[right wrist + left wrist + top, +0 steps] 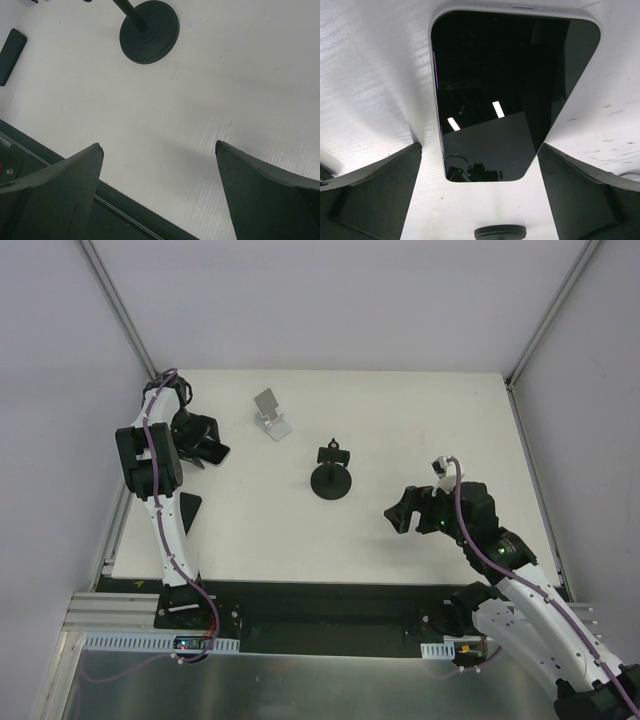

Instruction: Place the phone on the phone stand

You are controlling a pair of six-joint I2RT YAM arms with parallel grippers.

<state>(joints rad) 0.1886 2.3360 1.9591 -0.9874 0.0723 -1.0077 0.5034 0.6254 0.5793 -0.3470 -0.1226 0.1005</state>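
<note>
The phone (490, 95), black screen up with a pale edge, lies flat on the white table (365, 90). In the top view it (190, 510) is partly behind the left arm. My left gripper (480, 145) is open and hovers over the phone's near end, with one finger on either side and neither touching it. It shows in the top view (205, 445) too. A silver folding phone stand (270, 415) sits at the back. My right gripper (398, 515) is open and empty above the table's front right (159, 145).
A black stand with a round base and a clip on top (332, 478) stands mid-table; its base shows in the right wrist view (150, 30). White walls enclose the table. A dark rail (320, 605) runs along the near edge.
</note>
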